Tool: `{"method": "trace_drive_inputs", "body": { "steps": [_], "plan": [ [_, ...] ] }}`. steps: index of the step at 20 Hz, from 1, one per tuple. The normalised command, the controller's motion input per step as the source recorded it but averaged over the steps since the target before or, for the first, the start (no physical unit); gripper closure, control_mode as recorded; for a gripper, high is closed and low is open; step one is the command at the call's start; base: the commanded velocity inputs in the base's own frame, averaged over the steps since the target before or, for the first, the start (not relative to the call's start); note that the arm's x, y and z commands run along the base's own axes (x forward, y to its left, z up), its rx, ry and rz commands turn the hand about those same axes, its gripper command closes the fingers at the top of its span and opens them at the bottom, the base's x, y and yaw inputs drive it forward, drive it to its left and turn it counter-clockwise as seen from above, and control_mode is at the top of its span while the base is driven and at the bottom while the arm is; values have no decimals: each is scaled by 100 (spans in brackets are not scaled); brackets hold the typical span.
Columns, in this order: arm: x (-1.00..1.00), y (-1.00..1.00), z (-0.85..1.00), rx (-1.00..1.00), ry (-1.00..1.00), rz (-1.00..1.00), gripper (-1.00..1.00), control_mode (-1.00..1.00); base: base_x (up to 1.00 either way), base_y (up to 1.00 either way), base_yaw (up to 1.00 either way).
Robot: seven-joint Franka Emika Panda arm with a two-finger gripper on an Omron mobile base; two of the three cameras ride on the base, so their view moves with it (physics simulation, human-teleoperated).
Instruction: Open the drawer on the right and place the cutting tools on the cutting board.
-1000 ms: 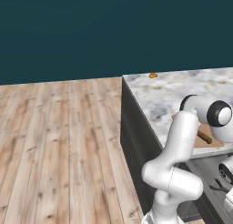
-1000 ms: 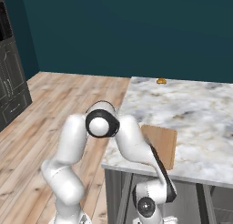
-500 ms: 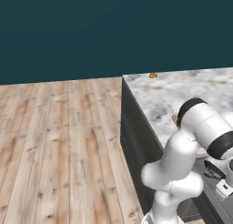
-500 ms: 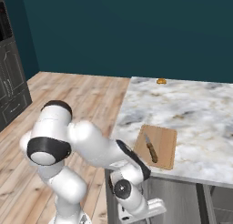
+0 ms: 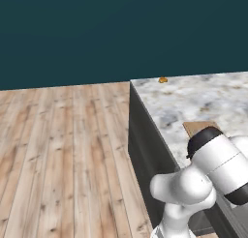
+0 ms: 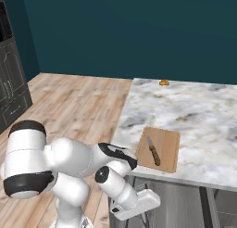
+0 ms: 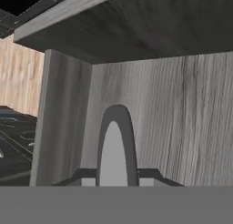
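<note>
The cutting board (image 6: pixel 165 143) lies near the front edge of the marble counter with a dark-handled knife (image 6: pixel 153 151) on it. A corner of the cutting board (image 5: pixel 199 127) shows behind my elbow. My arm (image 6: pixel 78 160) folds down below the counter edge, with the hand at the open drawer (image 6: pixel 185 201). In the hand view, light grey drawer walls (image 7: pixel 182 118) stand close ahead. My gripper (image 7: pixel 117 175) is closed around a rounded grey tool with a dark rim (image 7: pixel 117 145), its dark fingertips (image 7: pixel 86 175) flanking it.
A small orange object (image 6: pixel 164 83) sits at the counter's far edge, also orange object (image 5: pixel 163 80). Wooden floor (image 5: pixel 58 150) stretches to the left of the dark counter side (image 5: pixel 145 155). A dark cabinet (image 6: pixel 9 92) stands at far left.
The arm has folded lower, its elbow swinging left and down, while the hand stays below the counter edge. The knife rests unmoved on the board.
</note>
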Motion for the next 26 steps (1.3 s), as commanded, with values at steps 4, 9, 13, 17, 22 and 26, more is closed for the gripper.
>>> {"method": "trace_drive_inputs", "body": {
  "steps": [4, 9, 13, 17, 22, 26],
  "plan": [
    [7, -4, 100, 1, 0, -1, 100, -100, 0, 0, 0],
    [-8, -38, 100, 7, 4, -2, 100, -100, 0, 0, 0],
    [-4, -36, 100, 13, 2, -2, 100, -100, 0, 0, 0],
    [71, -1, 100, 12, 0, 0, 100, -100, 0, 0, 0],
    [100, 0, 100, 10, 11, 0, 100, -100, 0, 0, 0],
    [100, 0, 95, 9, 32, 0, 100, -100, 0, 0, 0]
  ]
}}
